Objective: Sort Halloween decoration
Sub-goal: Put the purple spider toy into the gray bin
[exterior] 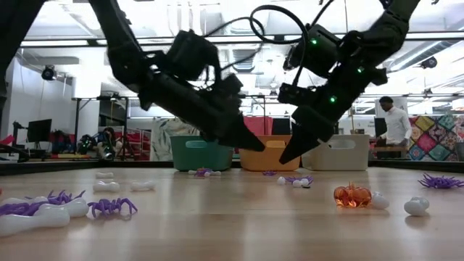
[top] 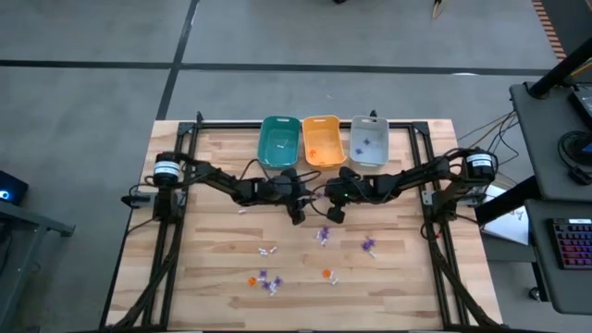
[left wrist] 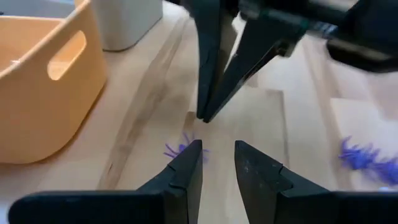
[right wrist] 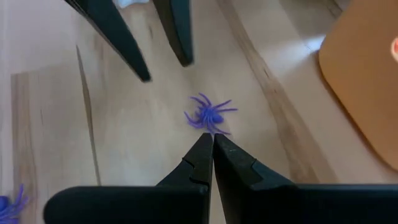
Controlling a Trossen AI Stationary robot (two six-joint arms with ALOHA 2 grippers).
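Overhead, we see both arms reaching in from the table's sides and meeting near the middle, just in front of the three bins — a teal bin (top: 278, 141), an orange bin (top: 322, 140) and a grey bin (top: 368, 141) set side by side along the far edge of the wooden table (top: 213, 240).

Our left gripper (left wrist: 217, 149) hangs above the boards with its fingers spread a little apart and nothing between them. Our right gripper (right wrist: 212, 138) points down toward it from the other side, its fingers pressed together and empty. From table height we find both tips clear of the wood, angled at each other and close but not touching.

A small purple spider (right wrist: 209, 115) lies on the table between the two grippers — just beyond the right gripper's tips, untouched. The other decorations are scattered over the near half of the table: more purple spiders (top: 368, 245), little white pieces (top: 268, 250) and small orange pumpkins (exterior: 351, 195), all lying loose and well apart from the bins. We can also make out a purple piece inside the grey bin and an orange one in the orange bin.

A person (exterior: 395, 125) stands in the room beyond the table.
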